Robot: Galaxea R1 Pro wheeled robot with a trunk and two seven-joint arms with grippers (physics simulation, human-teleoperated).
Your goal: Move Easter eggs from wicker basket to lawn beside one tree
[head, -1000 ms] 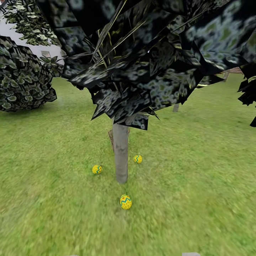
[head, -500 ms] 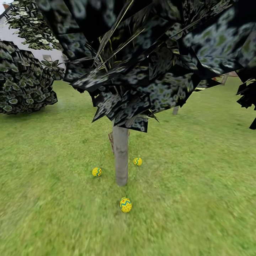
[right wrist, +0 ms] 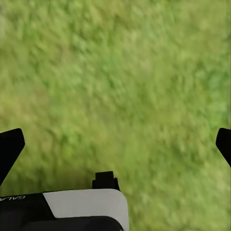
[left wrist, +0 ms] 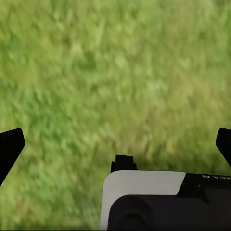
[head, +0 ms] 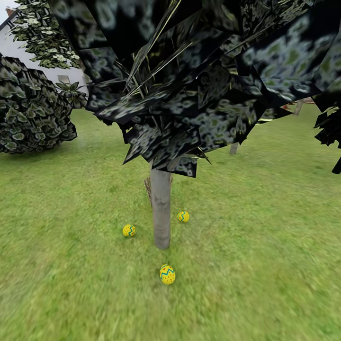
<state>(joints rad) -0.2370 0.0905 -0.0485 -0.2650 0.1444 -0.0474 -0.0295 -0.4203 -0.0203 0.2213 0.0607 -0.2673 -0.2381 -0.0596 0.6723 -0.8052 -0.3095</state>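
From my head camera I see the tree (head: 161, 213), its bare grey-brown trunk rising from the lawn (head: 265, 237) into dark angular foliage. All three Easter eggs lie on the grass around the foot of that trunk: one egg (head: 129, 230) just beside the trunk on one flank, a second egg (head: 183, 216) just beside it on the opposite flank and slightly beyond it, and a third egg (head: 167, 274) near the trunk on my side of it. I judge they sit this way because the task wants all three next to one tree, so it looks finished. A sliver of brown twigs peeks from behind the trunk; I cannot tell whether it is the basket. A leafy bush (head: 33, 113) stands well apart from the tree. The wrist cameras add what the head camera lacks: my left claw (left wrist: 115, 149) and right claw (right wrist: 115, 149) both hang over bare grass, fingers spread wide, released and holding nothing.
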